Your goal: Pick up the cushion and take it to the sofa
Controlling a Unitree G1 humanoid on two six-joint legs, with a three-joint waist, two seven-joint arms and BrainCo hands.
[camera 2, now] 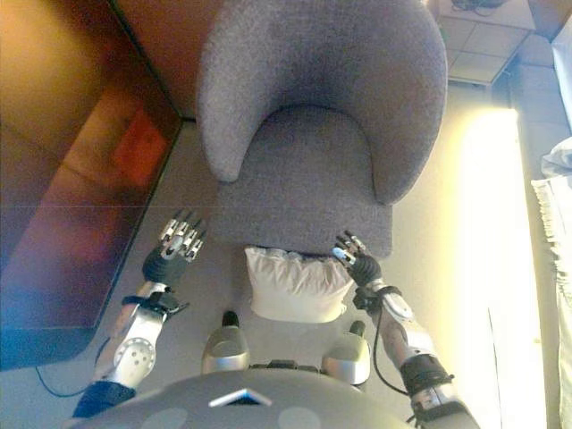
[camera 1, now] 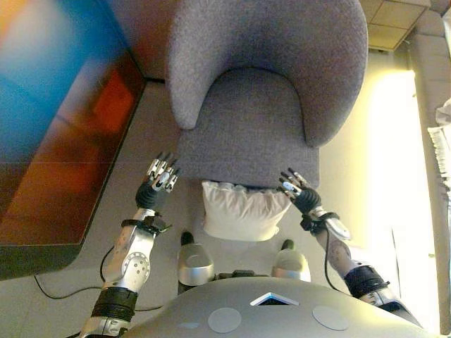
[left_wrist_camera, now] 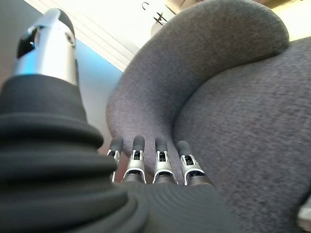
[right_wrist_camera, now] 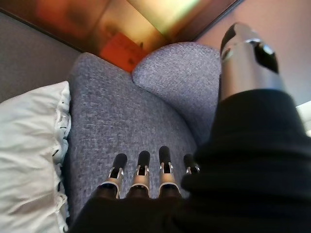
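A white ruffled cushion (camera 1: 242, 210) lies at the front edge of the grey armchair's seat (camera 1: 246, 134), right before me. It also shows in the right wrist view (right_wrist_camera: 26, 155). My left hand (camera 1: 159, 182) is open, fingers straight, to the left of the cushion and apart from it, beside the chair's front corner. My right hand (camera 1: 299, 191) is open, fingers straight, at the cushion's right upper corner, close to it, over the seat's front edge. Neither hand holds anything.
The armchair's curved back and arms (camera 1: 268, 42) wrap the seat. A large dark glossy panel (camera 1: 63, 127) stands on the left. A bright strip of floor (camera 1: 394, 176) runs on the right, with white cloth (camera 1: 442, 141) at the right edge.
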